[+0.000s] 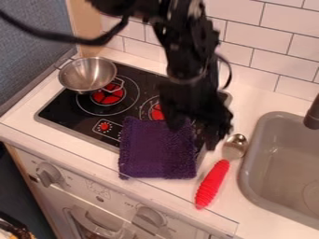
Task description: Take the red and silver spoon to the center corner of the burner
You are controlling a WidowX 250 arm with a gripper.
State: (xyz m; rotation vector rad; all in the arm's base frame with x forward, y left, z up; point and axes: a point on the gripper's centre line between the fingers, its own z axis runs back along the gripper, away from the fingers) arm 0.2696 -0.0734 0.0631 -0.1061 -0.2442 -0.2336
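Note:
The black gripper [196, 133] hangs over the right side of the stove, by the upper right corner of the purple cloth. It stands open, its fingers apart, and is up and to the left of the spoon without holding it. On the white counter between cloth and sink lies the spoon, its red ribbed handle [211, 184] toward the front edge and its silver bowl [235, 146] toward the back. The black burner top [81, 116] has red-centred rings; the arm hides much of its right part.
A silver pot [87, 74] sits on the back left of the stove. The purple cloth [157, 149] covers the stove's front right and part of the counter [268, 221]. A grey sink [252, 175] with a dark faucet is at the right; a tiled wall stands behind.

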